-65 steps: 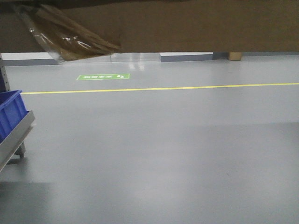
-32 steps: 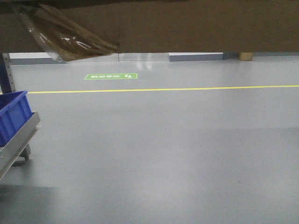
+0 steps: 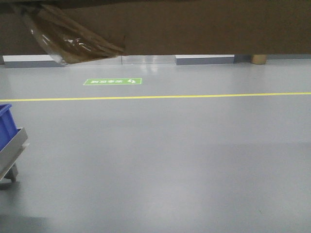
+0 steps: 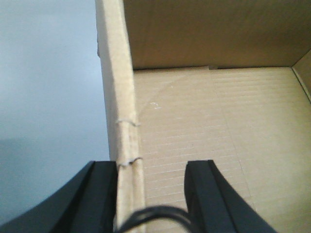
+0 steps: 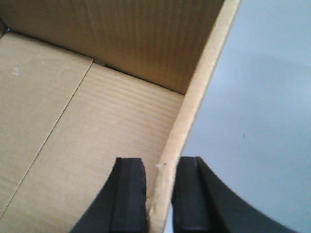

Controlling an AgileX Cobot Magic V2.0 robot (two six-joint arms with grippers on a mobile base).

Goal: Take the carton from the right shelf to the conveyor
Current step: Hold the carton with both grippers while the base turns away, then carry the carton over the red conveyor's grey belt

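Observation:
The carton (image 3: 194,26) fills the top of the front view as a brown underside held off the floor, with a wad of clear tape (image 3: 68,39) hanging at its left. In the left wrist view my left gripper (image 4: 150,194) straddles the carton's wall (image 4: 121,111). Its outer finger (image 4: 99,199) lies against the wall, while its inner finger (image 4: 209,199) stands apart from it. My right gripper (image 5: 160,194) is shut on the opposite wall (image 5: 194,111). The right shelf's steel rail (image 3: 10,149) shows at the far left edge. The conveyor is out of view.
A blue bin (image 3: 5,124) sits on the shelf rail. Grey floor (image 3: 170,160) stretches ahead, crossed by a yellow line (image 3: 194,96), with a green floor sign (image 3: 112,81) beyond it. A low wall base (image 3: 204,59) runs along the back.
The shelf rail and blue bin have slid left and lower, almost out of the front view, and the blue upright post is gone. The carton keeps its place at the top of the frame.

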